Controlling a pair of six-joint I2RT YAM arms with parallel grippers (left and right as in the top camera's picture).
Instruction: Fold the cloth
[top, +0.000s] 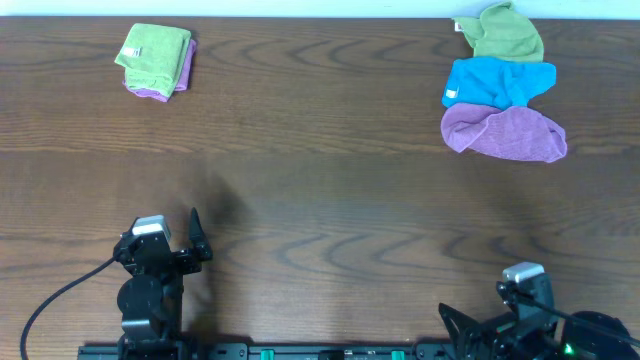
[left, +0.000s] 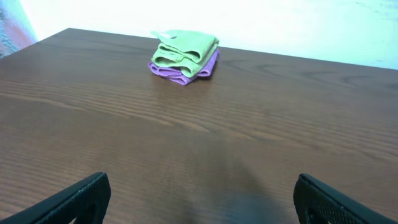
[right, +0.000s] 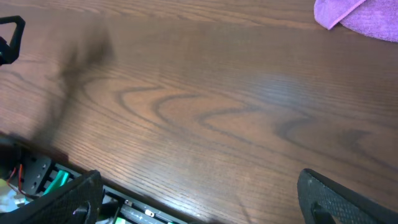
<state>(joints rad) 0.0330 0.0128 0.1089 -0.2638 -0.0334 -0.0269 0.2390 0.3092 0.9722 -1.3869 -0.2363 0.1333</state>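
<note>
**Both claws apart and empty; loose cloths at far right**

The left gripper (left: 202, 183) sits at the near left edge of the table (top: 330, 200), fingers spread wide with nothing between them. The right gripper (right: 199, 177), at the near right edge, is likewise apart and empty.

Three loose cloths lie in a line at the far right:
- green cloth (top: 505, 32) at the far edge
- blue cloth (top: 498, 82) touching it
- purple cloth (top: 505, 133) nearest

A folded stack (top: 155, 60), green over purple, lies at the far left. All are well apart from both grippers.
</note>
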